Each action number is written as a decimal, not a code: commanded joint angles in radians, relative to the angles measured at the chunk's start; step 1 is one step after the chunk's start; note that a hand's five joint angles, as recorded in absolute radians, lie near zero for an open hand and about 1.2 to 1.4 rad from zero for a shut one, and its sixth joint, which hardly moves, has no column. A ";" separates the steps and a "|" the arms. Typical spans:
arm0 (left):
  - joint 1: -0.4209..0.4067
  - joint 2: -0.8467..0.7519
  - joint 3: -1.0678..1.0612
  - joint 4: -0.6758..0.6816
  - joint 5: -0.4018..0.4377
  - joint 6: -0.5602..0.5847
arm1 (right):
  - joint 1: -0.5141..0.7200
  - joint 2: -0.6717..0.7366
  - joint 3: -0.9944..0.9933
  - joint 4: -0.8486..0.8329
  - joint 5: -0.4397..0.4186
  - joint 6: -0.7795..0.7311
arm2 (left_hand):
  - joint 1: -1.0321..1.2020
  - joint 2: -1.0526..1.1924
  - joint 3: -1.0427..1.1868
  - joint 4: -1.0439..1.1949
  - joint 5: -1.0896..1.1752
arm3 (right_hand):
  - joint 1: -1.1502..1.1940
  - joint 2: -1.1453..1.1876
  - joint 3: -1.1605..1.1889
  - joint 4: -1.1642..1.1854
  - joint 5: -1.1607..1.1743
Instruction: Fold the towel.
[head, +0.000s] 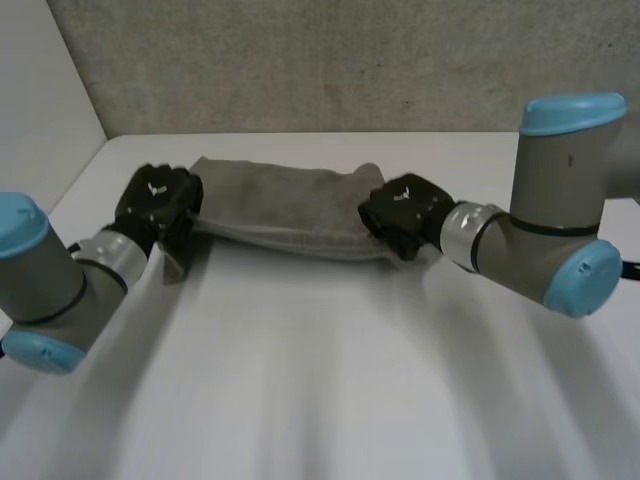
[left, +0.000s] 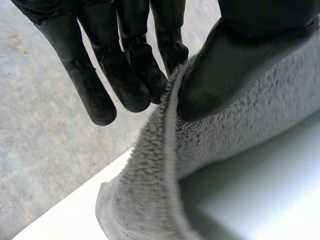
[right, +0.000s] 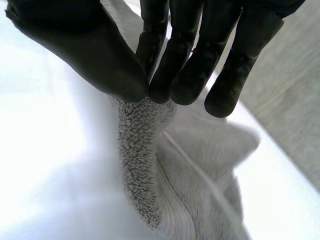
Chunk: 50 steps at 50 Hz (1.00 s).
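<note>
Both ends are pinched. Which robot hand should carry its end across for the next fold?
Left, probably. The left robot hand has the towel by its hemmed edge, well between thumb and fingers; the right robot hand pinches only a tuft at its fingertips, likelier to slip.

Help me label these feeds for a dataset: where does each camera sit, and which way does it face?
Head view: between and behind the arms, looking down at the white table; both arms show, left hand and right hand at opposite ends of the towel.
Left wrist view: on the left wrist, looking along the palm; the hand pinches a towel edge.
Right wrist view: on the right wrist, looking along the palm; the hand pinches a bunched towel end.
Shared: all three show the towel and table.
</note>
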 joint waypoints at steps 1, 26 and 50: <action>-0.001 0.024 -0.046 0.003 -0.012 0.094 | -0.012 -0.118 0.126 -0.030 0.012 0.010 | 0.142 0.052 0.062 0.037 0.132 | 0.089 0.090 0.069 0.063 0.051; 0.013 0.024 -0.124 0.053 -0.010 0.094 | -0.067 -0.181 0.310 -0.264 0.018 0.021 | 0.142 0.052 0.062 0.037 0.132 | -1.085 -1.084 -1.105 -1.111 -1.122; 0.008 0.029 -0.136 0.053 -0.010 0.094 | 0.131 0.320 -0.336 0.120 0.019 -0.377 | 0.142 0.052 0.062 0.037 0.132 | -0.823 -0.822 -0.843 -0.849 -0.861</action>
